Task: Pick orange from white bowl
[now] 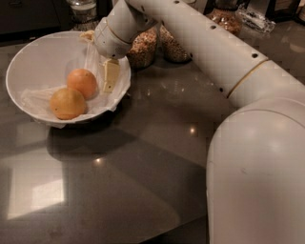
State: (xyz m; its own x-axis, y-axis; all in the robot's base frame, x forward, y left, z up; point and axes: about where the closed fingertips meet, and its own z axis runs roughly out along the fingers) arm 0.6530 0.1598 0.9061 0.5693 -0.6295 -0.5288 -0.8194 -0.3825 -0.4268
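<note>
The white bowl (28,52) stands at the left on a dark counter, lined with crinkled white plastic. Two fruits lie in it, touching. The orange (82,82) is the deeper reddish one, at the back. A paler yellow-orange fruit (68,103) lies in front of it. My gripper (101,66) hangs over the bowl's right side, pointing down, open and empty. One cream finger (111,75) is just right of the orange, close to it but apart. The other finger is partly hidden behind the wrist.
Glass jars of grains (143,47) stand right behind the bowl, with another (174,45) beside them and one (224,14) further back. A glass (83,9) stands behind the bowl. My arm (214,52) crosses the upper right and its bulk (257,181) fills the lower right.
</note>
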